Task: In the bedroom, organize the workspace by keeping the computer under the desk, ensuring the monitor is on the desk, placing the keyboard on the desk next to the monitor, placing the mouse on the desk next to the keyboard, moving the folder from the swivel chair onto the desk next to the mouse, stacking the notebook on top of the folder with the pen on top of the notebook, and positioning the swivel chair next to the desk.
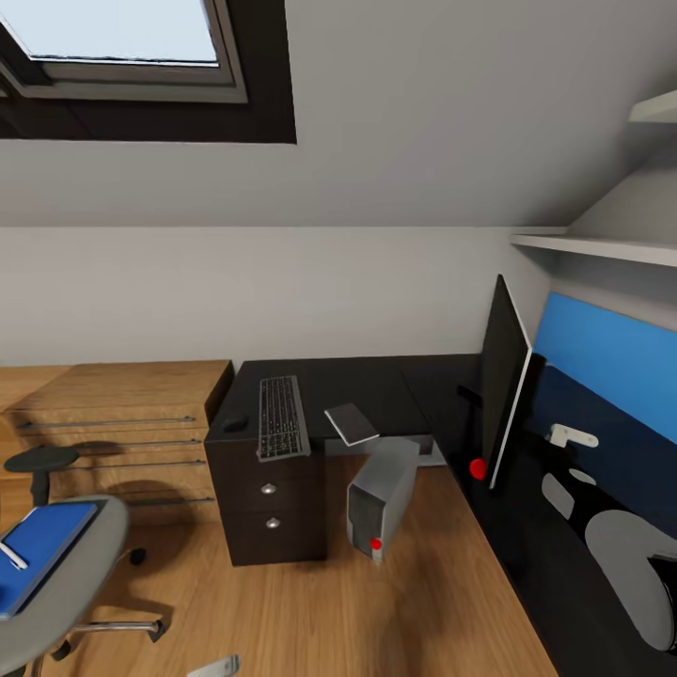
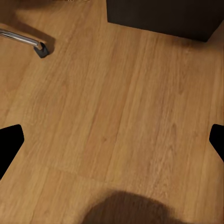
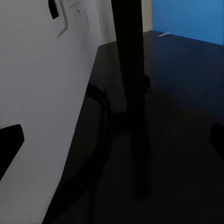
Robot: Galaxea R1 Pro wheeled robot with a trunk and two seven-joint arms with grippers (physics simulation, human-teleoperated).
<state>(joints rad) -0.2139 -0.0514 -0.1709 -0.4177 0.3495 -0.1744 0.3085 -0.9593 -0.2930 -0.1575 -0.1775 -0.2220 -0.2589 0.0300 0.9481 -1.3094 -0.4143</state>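
The black desk (image 1: 376, 381) carries the keyboard (image 1: 282, 417), with the dark mouse (image 1: 235, 424) on its left and the grey notebook (image 1: 351, 423) on its right at the front edge. The monitor (image 1: 503, 381) stands edge-on on the desk's right wing. Partly beneath the top, the computer (image 1: 381, 494) stands on the floor. At lower left the swivel chair (image 1: 66, 574) holds the blue folder (image 1: 42, 550) and the white pen (image 1: 11, 555). My left gripper (image 2: 112, 140) hangs open over bare floor. My right gripper (image 3: 112, 140) is open just behind the monitor's stand (image 3: 133, 93).
A light wooden drawer chest (image 1: 122, 423) stands left of the desk. A blue wall panel (image 1: 611, 367) and white shelves (image 1: 602, 246) line the right wall. A chair leg with its caster (image 2: 39, 46) and the foot of the drawer unit (image 2: 163, 16) lie ahead of my left gripper.
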